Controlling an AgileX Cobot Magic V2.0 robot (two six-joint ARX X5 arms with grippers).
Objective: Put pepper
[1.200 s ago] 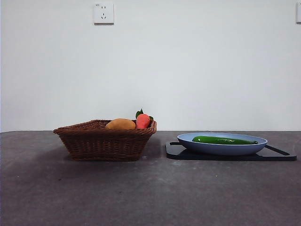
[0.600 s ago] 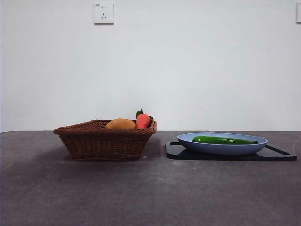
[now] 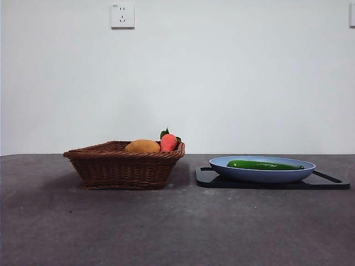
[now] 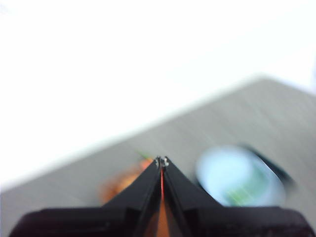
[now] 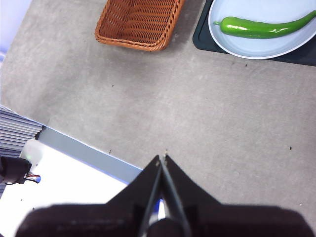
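Pepper [image 3: 264, 164] lying in blue plate [image 3: 262, 175], both grippers pressed together, left view blurred

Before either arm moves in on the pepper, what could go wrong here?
The pepper is glossy and slender, lying in a shallow blue plate, so jaws may slip off or scrape the plate. The basket already holds two fruits on its plate side, so a drop there could land on them.

Wicker basket [image 3: 123, 166] holding 2 fruits, blue plate [image 3: 262, 174], black board [image 3: 222, 181]
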